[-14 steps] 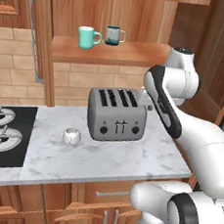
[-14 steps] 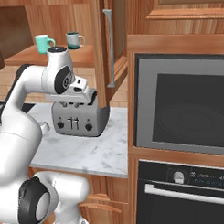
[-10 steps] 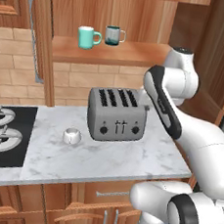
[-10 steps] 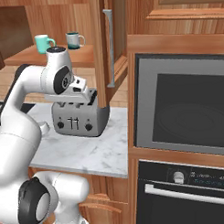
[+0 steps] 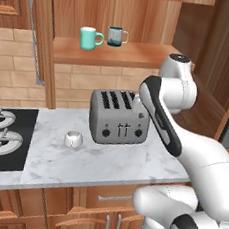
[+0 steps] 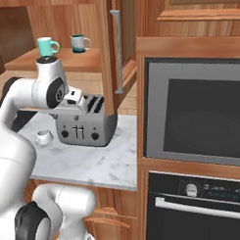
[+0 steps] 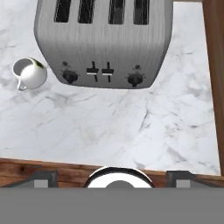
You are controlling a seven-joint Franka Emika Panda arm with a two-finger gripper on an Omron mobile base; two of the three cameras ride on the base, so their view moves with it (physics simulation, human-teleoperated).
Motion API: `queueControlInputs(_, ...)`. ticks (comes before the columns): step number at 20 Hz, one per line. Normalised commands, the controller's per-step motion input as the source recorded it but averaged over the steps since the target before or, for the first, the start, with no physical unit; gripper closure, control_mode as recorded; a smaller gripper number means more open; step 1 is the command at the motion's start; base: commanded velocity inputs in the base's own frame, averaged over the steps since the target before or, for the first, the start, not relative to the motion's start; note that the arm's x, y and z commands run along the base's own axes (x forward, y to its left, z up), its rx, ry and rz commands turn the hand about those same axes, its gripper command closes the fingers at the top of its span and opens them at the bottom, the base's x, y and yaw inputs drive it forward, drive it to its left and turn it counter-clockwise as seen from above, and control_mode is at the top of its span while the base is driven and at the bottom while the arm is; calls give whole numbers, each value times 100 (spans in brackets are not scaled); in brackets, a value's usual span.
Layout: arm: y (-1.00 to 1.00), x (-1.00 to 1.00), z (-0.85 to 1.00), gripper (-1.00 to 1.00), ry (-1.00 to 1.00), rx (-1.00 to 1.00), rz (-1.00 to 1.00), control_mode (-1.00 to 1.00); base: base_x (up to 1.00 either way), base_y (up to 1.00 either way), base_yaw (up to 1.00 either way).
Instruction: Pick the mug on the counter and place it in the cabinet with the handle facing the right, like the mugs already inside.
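The small white mug (image 5: pixel 74 139) stands upright on the marble counter (image 5: pixel 111 161), left of the toaster; it is also in the right base view (image 6: pixel 44 137). In the hand view the mug (image 7: pixel 28 73) lies at the upper left, light inside, its handle toward the lower left. My gripper (image 6: pixel 74 100) hovers above the toaster's front, off to the mug's right and well clear of it. Its fingertips (image 7: pixel 43 176) stand wide apart, open, with nothing between them. The teal mug (image 5: pixel 88 37) and the grey-and-teal mug (image 5: pixel 116 36) sit on the cabinet shelf (image 5: pixel 138 54), handles to the right.
A grey four-slot toaster (image 5: pixel 118 117) stands mid-counter between my hand and the mug. A stovetop (image 5: pixel 3 139) lies left. The open cabinet door with its metal handle (image 6: pixel 117 51) hangs right of the shelf. A wall oven (image 6: pixel 195 114) fills the right.
My arm has swung slightly left over the toaster. The mug and everything else have stayed put.
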Motion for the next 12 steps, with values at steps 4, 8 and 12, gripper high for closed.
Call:
queueControlInputs(4,42,-19,-24,-100,-4,0,-5,-100,0,0,0)
queueControlInputs(8,35,-6,-21,-100,-2,0,-4,-100,0,0,0)
queueControlInputs(12,33,0,-26,-100,0,0,-3,-100,0,0,0)
